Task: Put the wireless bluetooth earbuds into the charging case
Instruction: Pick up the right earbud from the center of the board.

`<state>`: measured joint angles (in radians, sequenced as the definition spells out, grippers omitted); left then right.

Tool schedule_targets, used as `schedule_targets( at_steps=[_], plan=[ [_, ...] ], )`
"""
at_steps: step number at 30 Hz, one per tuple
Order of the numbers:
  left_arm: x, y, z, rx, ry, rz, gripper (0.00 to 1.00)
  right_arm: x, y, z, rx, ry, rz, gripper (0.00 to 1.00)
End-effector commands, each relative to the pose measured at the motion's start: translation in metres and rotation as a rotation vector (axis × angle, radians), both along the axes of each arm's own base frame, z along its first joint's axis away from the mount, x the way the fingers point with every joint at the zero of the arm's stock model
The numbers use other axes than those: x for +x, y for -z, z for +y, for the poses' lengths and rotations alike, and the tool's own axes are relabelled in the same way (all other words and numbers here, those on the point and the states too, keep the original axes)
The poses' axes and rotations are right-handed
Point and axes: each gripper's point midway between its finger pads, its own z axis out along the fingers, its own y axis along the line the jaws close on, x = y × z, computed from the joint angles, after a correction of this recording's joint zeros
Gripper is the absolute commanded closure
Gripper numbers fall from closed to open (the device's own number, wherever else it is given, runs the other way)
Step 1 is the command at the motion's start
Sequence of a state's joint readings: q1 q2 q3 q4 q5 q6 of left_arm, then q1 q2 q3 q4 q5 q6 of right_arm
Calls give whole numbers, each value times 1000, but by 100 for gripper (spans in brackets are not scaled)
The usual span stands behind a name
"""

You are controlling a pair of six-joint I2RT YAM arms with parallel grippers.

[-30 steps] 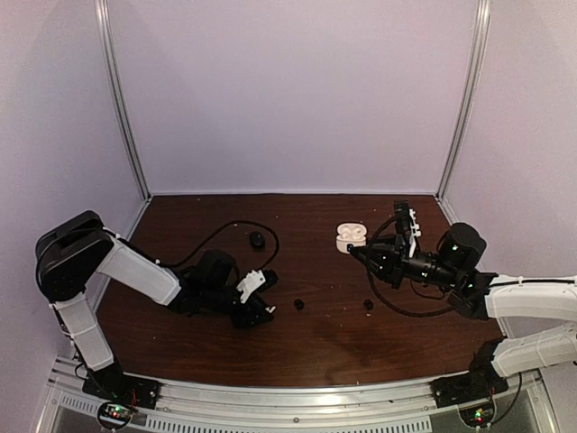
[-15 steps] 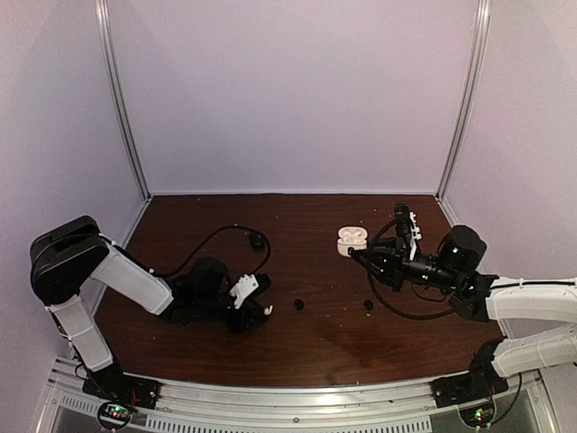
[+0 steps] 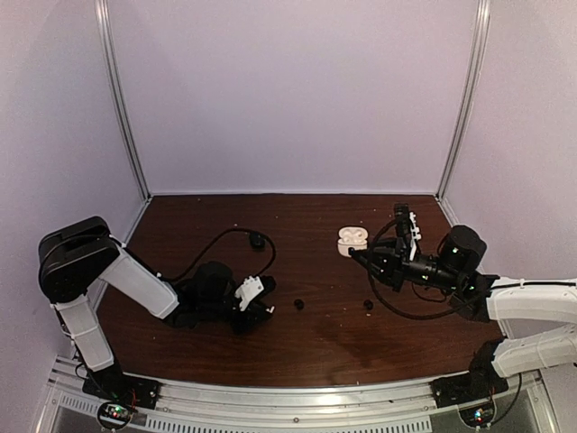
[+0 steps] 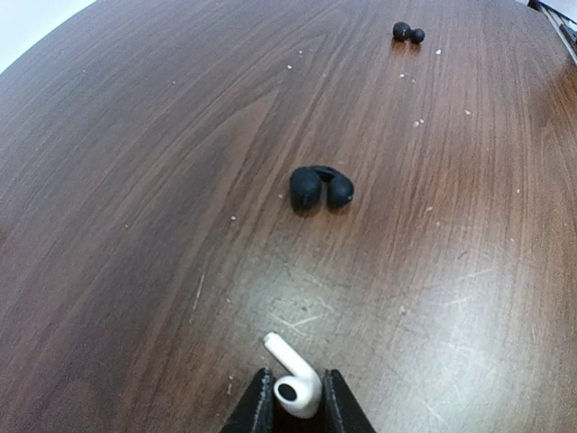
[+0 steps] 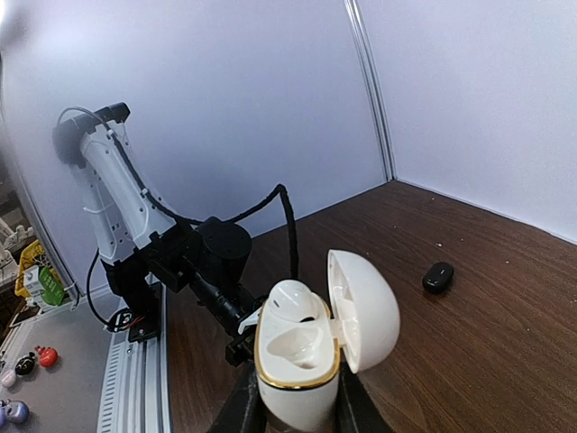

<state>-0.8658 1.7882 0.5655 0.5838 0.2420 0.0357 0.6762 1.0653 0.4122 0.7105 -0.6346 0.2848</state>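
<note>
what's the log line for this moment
left hand: gripping white earbud on table | right hand: holding open white case | black earbuds: loose

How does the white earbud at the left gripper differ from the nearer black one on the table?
The white earbud is glossy white; the nearer black earbud is dark. The white one has a short stem; the black one is two joined round lobes. The white one is pinched in the left gripper; the black one lies loose on the table. Both are tiny and outside the white case.
</note>
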Motion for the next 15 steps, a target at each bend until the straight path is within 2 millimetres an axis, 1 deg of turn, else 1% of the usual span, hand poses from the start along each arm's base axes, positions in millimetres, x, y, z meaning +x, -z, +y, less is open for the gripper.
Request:
schedule_targets(
  at_steps=[1,5,8,10,12,15],
  plan=[
    [1,14,7,49,-35,19,81,1,-7,-4,8,23,-33,100],
    [3,8,9,54,-57,22,85,2,-5,-5,-1,31,-41,100],
    [4,-6,6,36,-72,47,89,6,-5,-6,-5,55,-65,100],
    [1,-20,1,5,-68,86,91,9,-2,-6,-31,81,-119,100],
    [-4,-37,-5,-36,-56,133,92,15,1,-6,-69,129,-190,100],
    [-18,-70,-14,-92,-14,229,93,23,3,-3,-129,196,-315,100]
  ],
)
